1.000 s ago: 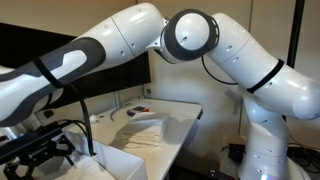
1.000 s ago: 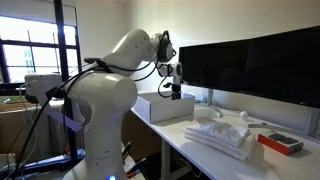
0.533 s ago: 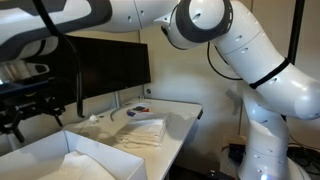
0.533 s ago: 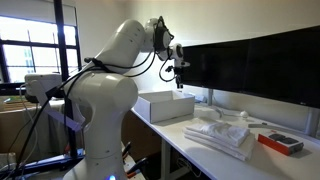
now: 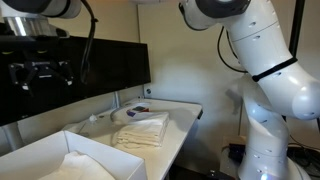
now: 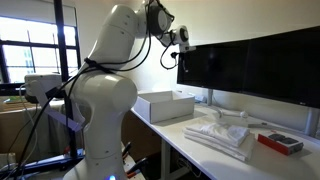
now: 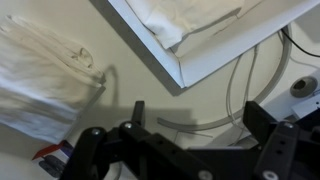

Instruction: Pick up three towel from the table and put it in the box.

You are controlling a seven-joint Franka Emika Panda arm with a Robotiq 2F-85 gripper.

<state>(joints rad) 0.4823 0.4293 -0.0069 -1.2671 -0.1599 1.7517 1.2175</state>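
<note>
Lifted higher since a second ago, my released, empty jaws hang above the large white open-topped box (image 6: 152,108).

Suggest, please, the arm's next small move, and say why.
Probably carry the gripper across toward the stack of folded towels on the table: its jaws are open and empty, high above the box, which already holds a towel.
</note>
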